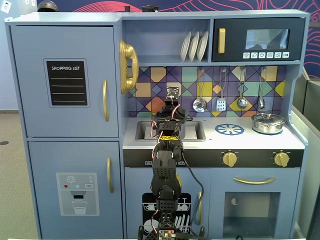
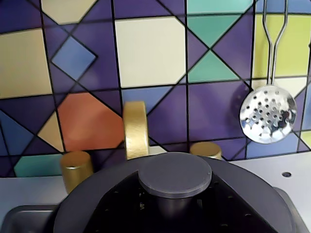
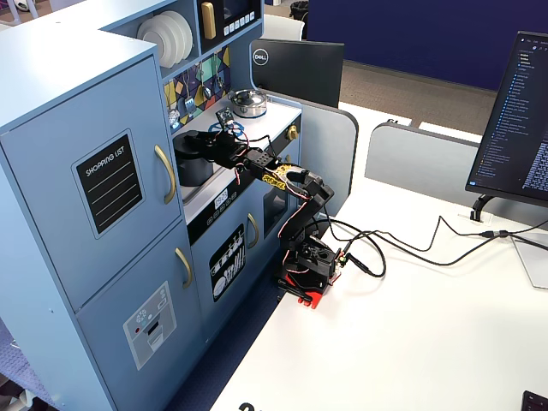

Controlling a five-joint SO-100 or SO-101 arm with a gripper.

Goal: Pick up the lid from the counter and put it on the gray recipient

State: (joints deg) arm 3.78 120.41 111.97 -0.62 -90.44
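The dark-gray lid (image 2: pixel 92 199) fills the bottom of the wrist view, its round knob (image 2: pixel 175 174) in the middle. My gripper (image 2: pixel 175 209) is shut on the stem under the knob, with a black jaw on each side. In a fixed view the gripper (image 3: pixel 208 144) holds the lid (image 3: pixel 190 139) level at the top of the tall gray pot (image 3: pixel 190 171), which stands in the sink. I cannot tell whether the lid rests on the rim or hovers just above it. In the front fixed view my arm (image 1: pixel 170 117) hides both pot and lid.
A gold faucet (image 2: pixel 135 128) and two gold taps (image 2: pixel 76 167) stand just behind the lid. A slotted skimmer (image 2: pixel 268 114) hangs on the tiled wall at right. The shiny silver lidded pot (image 1: pixel 268 122) and the blue burner print (image 1: pixel 229 129) are on the counter's right.
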